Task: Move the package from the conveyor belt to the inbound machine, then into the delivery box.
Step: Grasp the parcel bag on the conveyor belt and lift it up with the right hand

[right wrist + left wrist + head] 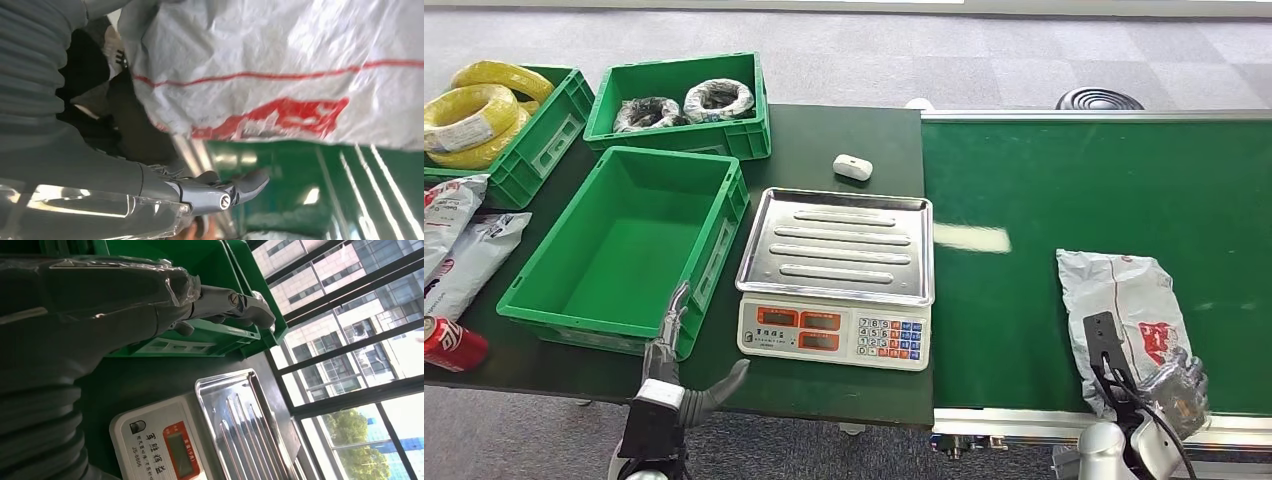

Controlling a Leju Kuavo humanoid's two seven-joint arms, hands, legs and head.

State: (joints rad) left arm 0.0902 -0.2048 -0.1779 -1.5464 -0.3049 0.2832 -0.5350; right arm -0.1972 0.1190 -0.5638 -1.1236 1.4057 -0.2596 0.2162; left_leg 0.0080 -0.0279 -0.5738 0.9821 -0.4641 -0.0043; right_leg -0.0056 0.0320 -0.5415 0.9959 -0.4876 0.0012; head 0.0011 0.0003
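Task's barely started, as far as you can judge from here: the package [1124,320], a crinkled white poly bag with red print, lies flat on the green conveyor belt [1024,190], near its front edge on the right, nowhere near the inbound machine yet. Your right hand [1179,390] is down at the package's near corner, apparently touching or overlapping it; in the right wrist view the package [280,70] sits right against the dark thumb [130,130] with a finger [235,187] sticking out clear of it, so the hand looks spread and not clamped, but you can't tell for sure whether any finger has already pinched the bag. Call it reaching or about to grip, not lifted. Your left hand [686,375] hangs at the front table edge, fingers apart, holding nothing, just beside the near corner of the empty green bin [574,320]; the left wrist view shows a finger [235,307] extended in front of that bin's wall. The scale [834,335] with its steel tray [844,205], presumably the inbound machine, carries nothing. The empty bin is likely the delivery box, though that's a guess. Left to do: secure the grip, lift, set the package on the scale tray, then move it into the bin. All of it, basically.
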